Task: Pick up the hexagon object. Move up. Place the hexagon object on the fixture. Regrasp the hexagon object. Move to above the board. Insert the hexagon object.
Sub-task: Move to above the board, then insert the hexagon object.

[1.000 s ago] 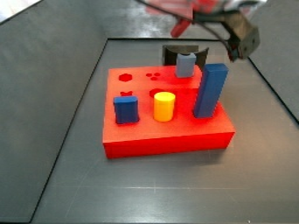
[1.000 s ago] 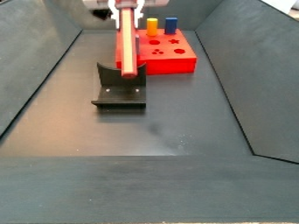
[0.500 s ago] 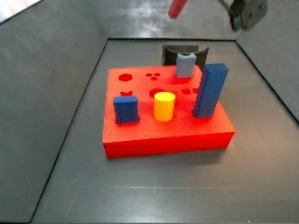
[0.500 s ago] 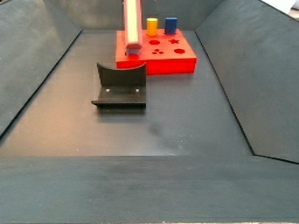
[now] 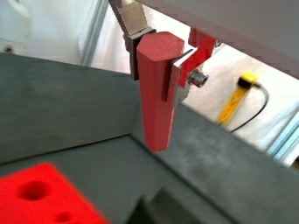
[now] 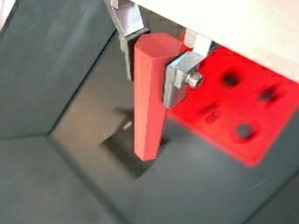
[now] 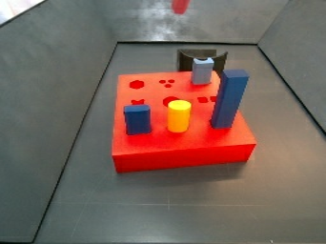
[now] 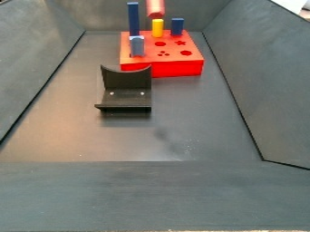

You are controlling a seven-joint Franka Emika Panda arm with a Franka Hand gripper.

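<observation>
So in a wrist view the gripper (image 5: 163, 54) is clamped on the hexagon object (image 5: 159, 92), silver fingers (image 5: 186, 68) pinching it near its top end while the rest of the red bar hangs straight down below the pads, with a corner of the board (image 5: 47, 194) showing off to one side underneath. In a wrist view from the opposite side it's the same grip (image 6: 158, 61): the hexagon object (image 6: 147, 101) is vertical, the board (image 6: 239, 101) with its empty holes sits low and off to the side, and the black fixture is directly under the bar's tip. In a side view only the bar's lower tip (image 7: 181, 6) pokes in at the top edge, high over the far side of the board (image 7: 178, 143); the gripper itself is out of frame, and the fixture (image 7: 199, 57) stands empty behind the pegs. In a side view from the far end, the bar's tip (image 8: 157, 8) shows up high again, past the fixture (image 8: 125, 88) and over the board (image 8: 166, 56). Looks like the regrasp is done and it's on the move-above-the-board step; next it'll need to line the bar up over the hexagonal hole and come down straight.
</observation>
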